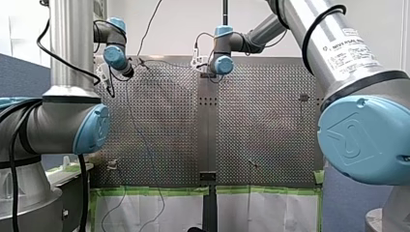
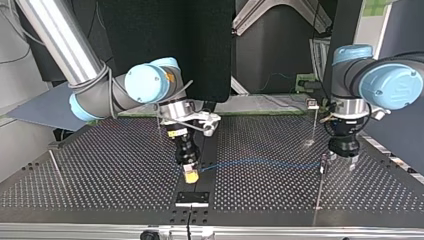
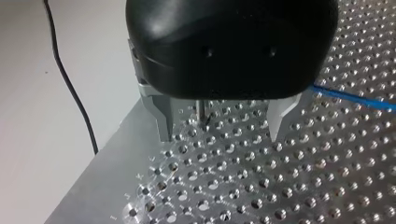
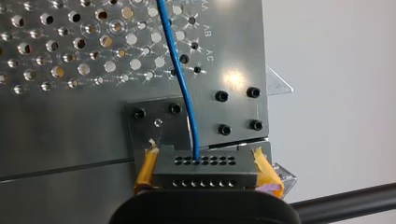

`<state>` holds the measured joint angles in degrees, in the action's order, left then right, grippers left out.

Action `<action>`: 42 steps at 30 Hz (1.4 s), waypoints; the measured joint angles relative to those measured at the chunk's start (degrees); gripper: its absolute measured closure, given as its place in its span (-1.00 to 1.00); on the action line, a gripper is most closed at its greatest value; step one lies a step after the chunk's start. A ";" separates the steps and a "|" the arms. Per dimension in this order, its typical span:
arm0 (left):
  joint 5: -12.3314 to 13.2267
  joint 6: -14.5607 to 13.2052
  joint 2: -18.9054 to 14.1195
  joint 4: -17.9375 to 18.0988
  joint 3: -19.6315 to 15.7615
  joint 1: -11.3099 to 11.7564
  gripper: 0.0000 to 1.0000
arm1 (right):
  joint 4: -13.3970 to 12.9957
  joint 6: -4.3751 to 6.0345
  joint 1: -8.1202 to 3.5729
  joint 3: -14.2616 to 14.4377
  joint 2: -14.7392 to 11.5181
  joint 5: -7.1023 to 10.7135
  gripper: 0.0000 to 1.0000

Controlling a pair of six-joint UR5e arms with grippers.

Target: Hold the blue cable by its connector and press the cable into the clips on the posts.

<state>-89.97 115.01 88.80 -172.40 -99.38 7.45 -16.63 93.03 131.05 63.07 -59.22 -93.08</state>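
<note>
Reaches in from the top view's left with my right arm, wrist bent steeply down, right gripper (image 2: 190, 172) low over the perforated metal table (image 2: 100, 165). Clamps the grey multi-hole connector block (image 4: 205, 167) between yellow pads (image 4: 145, 170). Trails the thin blue cable (image 2: 260, 162) from that block across the table toward my left arm. Hangs the black left gripper (image 3: 222, 126) straight down, metal fingers (image 3: 163, 123) parted, astride a thin upright post (image 3: 201, 109), tips well above the table.
</note>
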 joint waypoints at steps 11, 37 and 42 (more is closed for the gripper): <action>0.99 1.48 -4.73 -4.12 -1.94 -1.53 -1.00 | 0.09 -0.43 -0.11 0.01 0.37 -0.22 1.00; -2.18 -3.17 -9.95 -8.89 -2.11 -6.03 -1.00 | 0.71 -0.90 -0.13 0.00 1.24 -0.53 1.00; -4.47 -5.47 -10.53 -8.04 -2.10 -6.67 -1.00 | 0.71 -0.88 -0.13 0.00 1.31 -0.54 1.00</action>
<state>-94.45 109.54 78.27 -180.44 -101.48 0.78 -15.92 92.15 130.92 63.07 -57.91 -93.61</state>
